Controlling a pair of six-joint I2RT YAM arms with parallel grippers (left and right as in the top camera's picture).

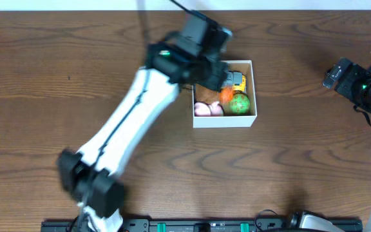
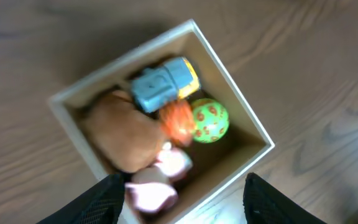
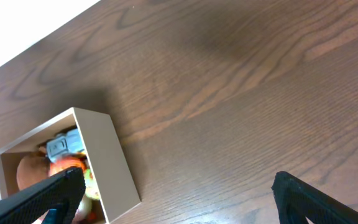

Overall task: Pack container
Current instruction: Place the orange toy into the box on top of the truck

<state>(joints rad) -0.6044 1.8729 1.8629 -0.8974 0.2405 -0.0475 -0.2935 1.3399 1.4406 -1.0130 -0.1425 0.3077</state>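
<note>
Container [image 1: 224, 120] directly beneath left jaws, spread and empty; right jaws, likewise spread, far off at 3 o'clock.

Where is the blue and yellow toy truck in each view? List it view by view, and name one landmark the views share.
Overhead: the toy truck is right of centre, in the upper right part of the container.
Left wrist: upper centre, near the container's top corner.
Right wrist: lower left, just inside the container wall.
Shared landmark: the container itself.
</note>
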